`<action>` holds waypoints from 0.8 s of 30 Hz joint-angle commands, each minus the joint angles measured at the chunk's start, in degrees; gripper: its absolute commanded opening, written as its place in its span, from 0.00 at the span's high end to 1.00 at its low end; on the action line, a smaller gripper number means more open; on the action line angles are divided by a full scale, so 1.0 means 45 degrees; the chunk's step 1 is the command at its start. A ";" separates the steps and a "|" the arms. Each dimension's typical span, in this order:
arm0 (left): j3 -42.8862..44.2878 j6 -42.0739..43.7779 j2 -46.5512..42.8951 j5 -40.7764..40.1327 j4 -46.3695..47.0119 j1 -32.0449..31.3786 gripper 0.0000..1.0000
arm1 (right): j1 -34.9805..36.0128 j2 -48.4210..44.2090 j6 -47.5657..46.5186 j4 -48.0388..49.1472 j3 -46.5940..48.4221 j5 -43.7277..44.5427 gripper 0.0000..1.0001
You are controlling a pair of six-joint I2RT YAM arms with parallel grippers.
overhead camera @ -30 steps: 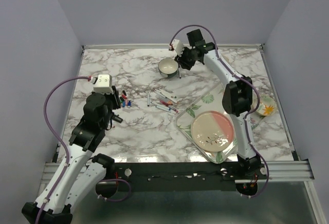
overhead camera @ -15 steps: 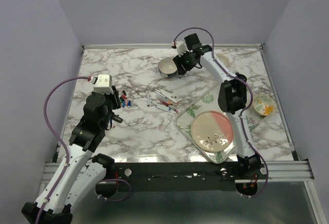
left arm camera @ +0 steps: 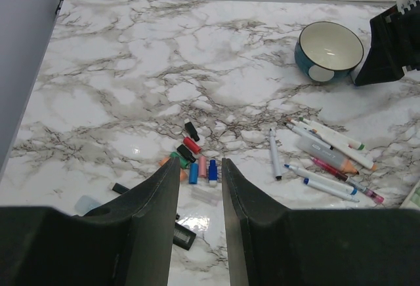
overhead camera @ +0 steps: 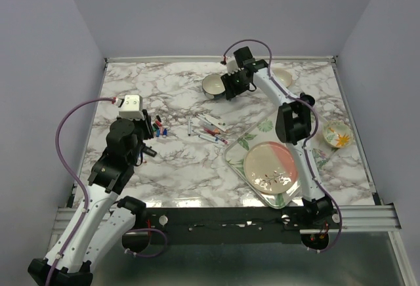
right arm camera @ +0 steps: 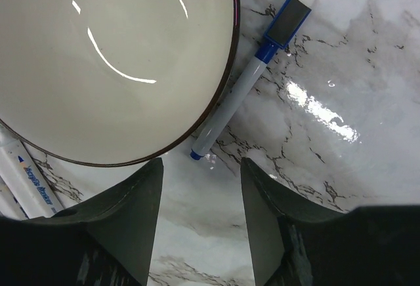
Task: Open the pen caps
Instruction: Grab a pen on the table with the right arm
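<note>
Several loose pen caps (left arm camera: 191,155) in red, black, blue, pink and green lie in a cluster on the marble table, just beyond my left gripper (left arm camera: 200,165), which is open with nothing between its fingers. The same pen caps (overhead camera: 159,130) show in the top view. A bunch of white-barrelled pens (left arm camera: 327,153) lies to their right. My right gripper (right arm camera: 201,168) hangs open and empty over the table beside the bowl's rim (right arm camera: 230,50). A blue pen (right arm camera: 243,92) with its blue cap (right arm camera: 286,23) on lies against that rim, just beyond the fingertips.
A glass tray (overhead camera: 236,147) carrying a pink plate (overhead camera: 270,168) sits near right. A small flowered bowl (overhead camera: 338,135) is at the right edge and another bowl (overhead camera: 282,76) at the back. A flat black piece (left arm camera: 182,234) lies under my left fingers.
The right arm has lowered its gripper at the bowl's right side, close over the table. The left arm has not moved.
</note>
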 commanded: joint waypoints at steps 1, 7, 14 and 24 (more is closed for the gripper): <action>-0.0110 0.0093 -0.0111 0.0141 0.0275 0.0090 0.60 | -0.0043 0.0667 0.0532 -0.0300 0.0778 -0.0019 0.43; -0.0090 0.0093 -0.0111 0.0161 0.0255 0.0109 0.60 | -0.0024 0.0961 0.0571 -0.0222 0.0916 0.0136 0.43; -0.0110 0.0093 -0.0111 0.0180 0.0275 0.0109 0.60 | -0.0044 0.1215 0.0766 -0.0065 0.1189 0.0410 0.48; -0.0090 0.0073 -0.0131 0.0200 0.0275 0.0129 0.60 | -0.0024 0.1234 0.0708 -0.0143 0.1247 0.0664 0.54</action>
